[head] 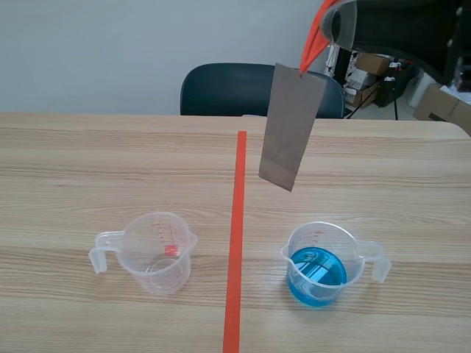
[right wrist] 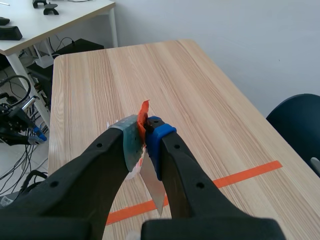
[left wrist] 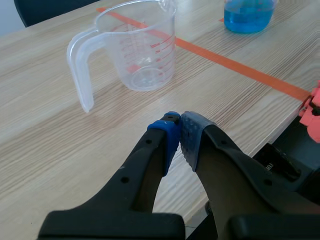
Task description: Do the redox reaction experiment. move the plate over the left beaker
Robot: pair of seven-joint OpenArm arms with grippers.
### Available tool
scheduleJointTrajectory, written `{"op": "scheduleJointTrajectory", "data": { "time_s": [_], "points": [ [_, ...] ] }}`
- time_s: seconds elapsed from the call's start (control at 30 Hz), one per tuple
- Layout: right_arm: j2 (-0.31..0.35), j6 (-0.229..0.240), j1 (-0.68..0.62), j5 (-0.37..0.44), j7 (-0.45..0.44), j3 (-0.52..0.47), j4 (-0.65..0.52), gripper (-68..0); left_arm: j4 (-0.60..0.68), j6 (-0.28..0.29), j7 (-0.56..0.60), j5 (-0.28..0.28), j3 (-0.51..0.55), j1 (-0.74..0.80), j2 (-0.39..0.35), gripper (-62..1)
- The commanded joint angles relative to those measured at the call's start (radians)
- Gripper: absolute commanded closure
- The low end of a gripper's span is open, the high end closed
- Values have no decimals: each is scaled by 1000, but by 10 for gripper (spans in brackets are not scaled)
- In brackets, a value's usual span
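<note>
A wooden table (head: 88, 154) is seen, divided by an orange-red tape line (head: 237, 220). A grey plate (head: 289, 129) is held tilted in the air, right of that line and well apart from the empty left beaker (head: 157, 254). The right beaker (head: 321, 265) is filled with blue liquid. The right gripper (right wrist: 145, 131) is clamped on an orange ribbon (head: 313, 40), from which the plate hangs. The left gripper (left wrist: 179, 131) is closed on nothing, its pads pressed together, near the left beaker.
</note>
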State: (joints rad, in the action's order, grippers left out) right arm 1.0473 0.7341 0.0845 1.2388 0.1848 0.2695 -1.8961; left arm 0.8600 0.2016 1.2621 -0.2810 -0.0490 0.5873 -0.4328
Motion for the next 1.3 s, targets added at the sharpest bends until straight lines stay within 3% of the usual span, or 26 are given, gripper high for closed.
{"op": "scheduleJointTrajectory", "data": {
  "time_s": [0.0, 0.13, 0.27, 0.47, 0.57, 0.77, 0.87, 0.93, 1.1, 1.27],
  "points": [
    [-22, 11, 30, 12, 10, -13, -6, 2, 16, -25, 27, 13, -1, -1, 32, -40],
    [-102, 11, 62, 54, 129, -13, -6, 3, -35, -116, 54, -28, -1, -3, 119, -40],
    [-180, 11, 93, 92, 241, -13, -6, 3, -64, -205, 49, -27, 0, -8, 194, -40],
    [-294, 11, 123, 143, 397, -13, -6, 2, -66, -217, -15, -26, 43, -8, 236, -58],
    [-353, 11, 135, 143, 465, -13, -6, 2, -65, -217, -13, -4, 66, -8, 236, -123],
    [-476, 11, 158, 142, 591, -13, -6, 2, -65, -217, 29, 18, 97, -8, 236, -345],
    [-542, -13, 180, 142, 656, -13, -5, 3, -59, -217, 60, 72, 97, -8, 236, -479],
    [-583, -16, 192, 142, 693, -13, -5, 3, -46, -217, 62, 119, 97, -8, 236, -535],
    [-679, -32, 198, 112, 754, -13, -5, 3, -9, -212, 87, 140, 97, -8, 236, -584],
    [-761, -32, 198, 62, 782, -13, -5, 3, 36, -154, 77, 139, 97, -8, 250, -584]
  ]
}}
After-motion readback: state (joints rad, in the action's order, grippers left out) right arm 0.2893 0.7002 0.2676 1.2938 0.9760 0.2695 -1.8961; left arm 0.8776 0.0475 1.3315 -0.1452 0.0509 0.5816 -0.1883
